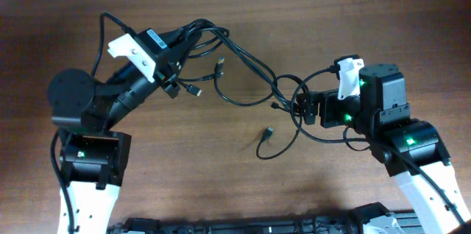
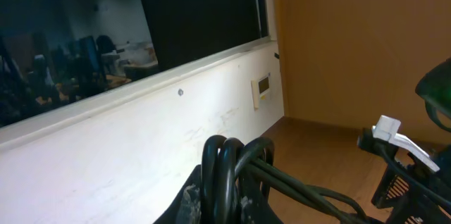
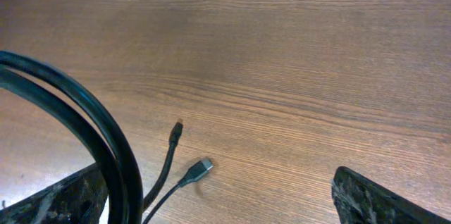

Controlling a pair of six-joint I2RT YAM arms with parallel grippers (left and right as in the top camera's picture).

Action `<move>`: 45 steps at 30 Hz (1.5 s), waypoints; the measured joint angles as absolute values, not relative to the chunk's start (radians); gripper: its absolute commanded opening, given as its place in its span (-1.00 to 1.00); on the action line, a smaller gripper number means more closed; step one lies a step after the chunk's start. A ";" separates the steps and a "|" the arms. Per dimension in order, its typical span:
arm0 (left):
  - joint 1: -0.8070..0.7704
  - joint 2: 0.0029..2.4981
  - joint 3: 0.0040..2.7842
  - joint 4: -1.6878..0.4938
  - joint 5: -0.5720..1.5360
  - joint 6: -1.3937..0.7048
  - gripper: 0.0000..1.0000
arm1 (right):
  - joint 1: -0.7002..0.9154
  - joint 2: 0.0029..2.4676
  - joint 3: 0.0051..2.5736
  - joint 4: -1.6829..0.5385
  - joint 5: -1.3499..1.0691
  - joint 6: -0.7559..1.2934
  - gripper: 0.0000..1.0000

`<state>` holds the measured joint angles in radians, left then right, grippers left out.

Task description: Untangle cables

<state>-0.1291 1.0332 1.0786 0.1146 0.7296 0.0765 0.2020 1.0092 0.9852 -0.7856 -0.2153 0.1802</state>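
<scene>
The cables (image 1: 246, 61) are thin black cords looping across the table from upper left to the middle, with small plugs (image 1: 269, 132) at loose ends. My left gripper (image 1: 178, 45) is shut on a bunch of these cables (image 2: 225, 175), lifted off the table, and strands trail away to the right between its fingers (image 2: 189, 201). My right gripper (image 1: 301, 109) stands wide open at the tangle's right end. Two cable loops (image 3: 106, 139) pass just inside its left finger (image 3: 63, 203), and two plugs (image 3: 200, 168) lie on the wood between the fingers.
The brown wooden table (image 1: 221, 175) stretches round the cords. Both arm bases (image 1: 92, 160) stand at the near edge, with the right arm (image 1: 412, 146) at lower right. A white wall and a dark window (image 2: 197, 13) fill the left wrist view.
</scene>
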 measured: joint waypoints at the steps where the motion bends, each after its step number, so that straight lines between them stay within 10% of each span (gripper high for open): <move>1: -0.126 1.032 1.079 0.108 0.726 0.074 -1.00 | 0.202 1.009 0.984 -0.776 -0.227 0.175 0.98; 28: -0.189 1.039 1.092 -0.042 1.139 0.063 -1.00 | 0.195 0.871 0.960 -0.244 -0.882 -0.271 1.00; 34: -0.309 1.125 1.092 0.002 1.148 0.071 -1.00 | 0.195 0.871 0.960 -0.212 -0.955 -0.295 -0.04; 41: -0.367 1.171 1.092 0.048 1.127 0.071 -1.00 | 0.195 0.873 0.960 -0.212 -0.997 -0.296 -0.18; 45: -0.401 1.174 1.092 0.066 1.125 0.071 -1.00 | 0.195 0.873 0.960 -0.213 -1.008 -0.298 -0.84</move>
